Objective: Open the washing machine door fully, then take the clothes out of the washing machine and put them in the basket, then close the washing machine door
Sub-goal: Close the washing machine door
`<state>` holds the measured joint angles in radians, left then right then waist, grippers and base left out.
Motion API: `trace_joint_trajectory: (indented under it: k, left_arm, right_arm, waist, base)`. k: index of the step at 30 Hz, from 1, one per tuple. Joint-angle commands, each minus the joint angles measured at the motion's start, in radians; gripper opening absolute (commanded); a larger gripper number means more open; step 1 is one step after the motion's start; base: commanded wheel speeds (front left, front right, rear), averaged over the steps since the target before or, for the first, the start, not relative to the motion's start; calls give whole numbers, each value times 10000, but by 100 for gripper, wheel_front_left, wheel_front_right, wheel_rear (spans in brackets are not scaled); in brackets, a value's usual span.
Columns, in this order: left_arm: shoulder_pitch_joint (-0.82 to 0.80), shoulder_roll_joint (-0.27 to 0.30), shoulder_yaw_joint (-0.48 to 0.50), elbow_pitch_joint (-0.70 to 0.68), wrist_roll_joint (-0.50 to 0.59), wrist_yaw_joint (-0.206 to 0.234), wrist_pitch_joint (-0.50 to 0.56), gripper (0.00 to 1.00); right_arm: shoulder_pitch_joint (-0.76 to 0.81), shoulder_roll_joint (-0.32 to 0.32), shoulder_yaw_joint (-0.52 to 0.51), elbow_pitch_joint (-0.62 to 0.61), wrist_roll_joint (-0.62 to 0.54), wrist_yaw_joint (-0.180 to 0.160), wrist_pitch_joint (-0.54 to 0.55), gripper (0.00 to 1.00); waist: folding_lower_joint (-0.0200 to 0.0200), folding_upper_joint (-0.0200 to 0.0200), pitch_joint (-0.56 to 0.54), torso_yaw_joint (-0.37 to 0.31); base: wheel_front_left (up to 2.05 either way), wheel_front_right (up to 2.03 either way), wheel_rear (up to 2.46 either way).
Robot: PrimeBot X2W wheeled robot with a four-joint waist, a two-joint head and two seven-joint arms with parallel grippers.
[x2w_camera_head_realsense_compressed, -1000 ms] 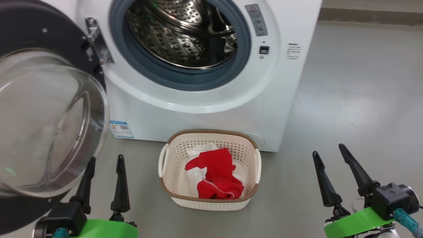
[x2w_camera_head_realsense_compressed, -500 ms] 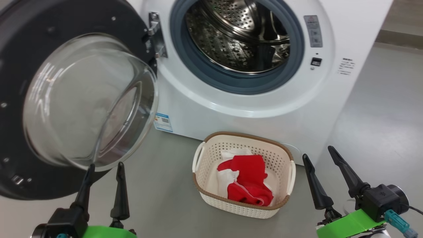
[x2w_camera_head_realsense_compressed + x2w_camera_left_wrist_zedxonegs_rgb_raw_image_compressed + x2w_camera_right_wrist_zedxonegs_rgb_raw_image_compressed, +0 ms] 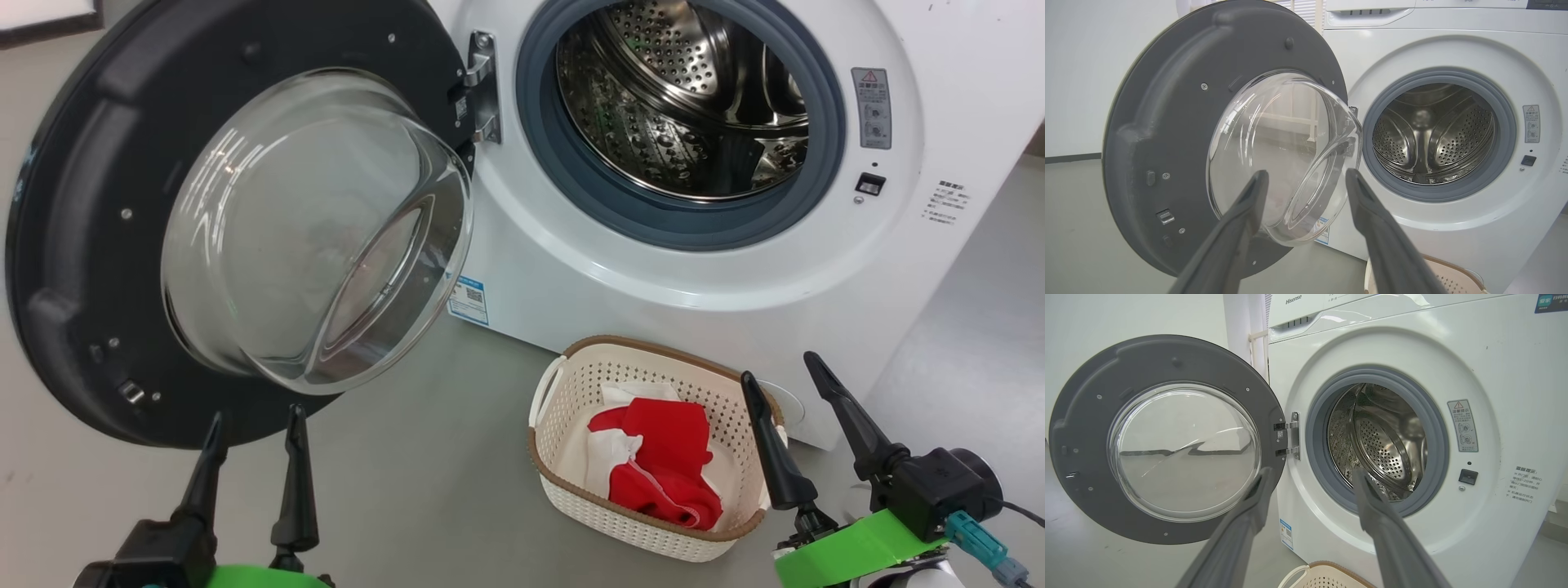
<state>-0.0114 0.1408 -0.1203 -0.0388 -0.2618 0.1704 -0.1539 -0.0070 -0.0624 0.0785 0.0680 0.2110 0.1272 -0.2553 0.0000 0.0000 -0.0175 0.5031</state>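
The washing machine [image 3: 694,278] [image 3: 1453,237] [image 3: 1494,375] stands with its steel drum [image 3: 694,106] bare inside. The washing machine door [image 3: 90,245] [image 3: 1167,122] [image 3: 1090,416] hangs swung wide to the left, its glass bowl [image 3: 318,229] bulging toward me. On the floor in front sits the basket [image 3: 571,498] [image 3: 1323,575] holding the red and white clothes [image 3: 661,465]. My left gripper [image 3: 255,423] [image 3: 1306,177] is open, fingertips just below the door's lower rim, holding nothing. My right gripper [image 3: 780,367] [image 3: 1310,475] is open and empty, beside the basket's right edge.
Grey floor [image 3: 408,490] lies between the door and the basket. More floor [image 3: 980,327] runs along the machine's right side. A blue label [image 3: 468,300] is stuck low on the machine's front.
The head camera has turned left, so the whole picture has shifted right and more of the door shows. Both grippers stay open and have swung left with the view.
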Motion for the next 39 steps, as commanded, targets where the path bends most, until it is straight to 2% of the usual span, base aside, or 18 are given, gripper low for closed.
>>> trace_joint_trajectory:
  k: [1, 13, 14, 15, 16, 27, 32, 39]
  left_arm:
    - [-114, 168, 339, -335, 118, 153, 29, 100]
    - [-151, 270, 261, -346, 261, 258, -154, 100]
    - [-156, 264, 244, -299, 254, 256, -160, 75]
    - [-168, 268, 241, -252, 268, 276, -170, 35]
    - [-186, 254, 245, -215, 256, 293, -190, 0]
    - [-1317, 133, 1198, -530, -79, 640, -954, 0]
    - [-2321, 164, 1725, -733, -424, 380, -1056, 0]
    - [-3830, 478, 2563, 68, -824, -3, -1075, 0]
  right_arm:
    - [-346, -48, 241, -233, -5, 35, -65, 100]
    - [-432, -55, 342, -208, 41, 35, -65, 100]
    - [-446, -53, 350, -197, 82, 35, -65, 100]
    - [-458, -52, 367, -185, 123, 35, -65, 100]
    - [-468, -58, 386, -174, 153, 35, -65, 100]
    - [-451, -160, 398, -105, 251, 35, -65, 100]
    - [-508, -166, 538, -43, 228, 35, -65, 100]
    - [-636, -299, 620, -24, 209, 35, -65, 100]
  waist:
    - [0, 0, 6, 80]
    - [0, 0, 213, -42]
    - [0, 0, 227, -60]
    - [0, 0, 243, -80]
    - [0, 0, 254, -100]
    - [0, 0, 241, -254]
    - [0, 0, 231, -430]
    - [0, 0, 323, -546]
  base:
    - [0, 0, 0]
    - [0, 0, 0]
    - [0, 0, 0]
    - [0, 0, 0]
    - [0, 0, 0]
    - [0, 0, 0]
    - [0, 0, 0]
    - [0, 0, 0]
